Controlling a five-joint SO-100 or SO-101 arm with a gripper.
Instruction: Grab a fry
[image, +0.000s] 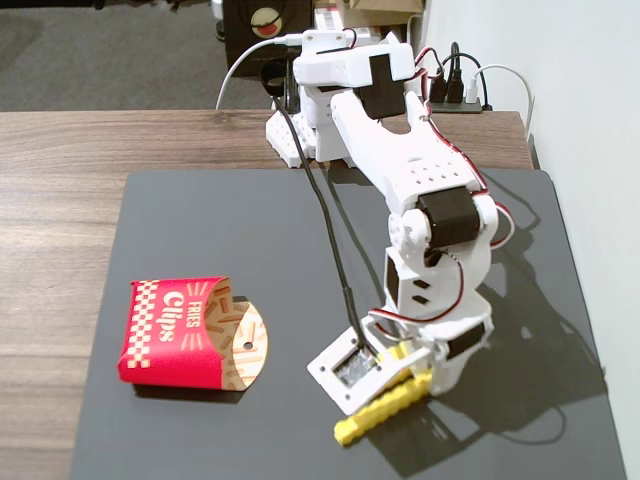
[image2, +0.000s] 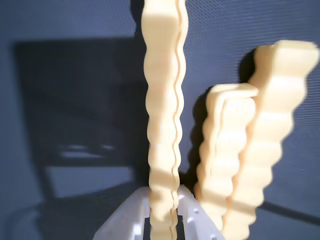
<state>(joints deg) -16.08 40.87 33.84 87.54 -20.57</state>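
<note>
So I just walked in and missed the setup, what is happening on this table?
A white robot arm is bent down over a dark mat, working on yellow crinkle-cut fries. In the wrist view its end effector is closed on one fry, with two more fries lying right beside it. The fixed view shows a fry sticking out from under the end effector near the mat's front edge. A red fries carton lies on its side to the left, untouched.
</note>
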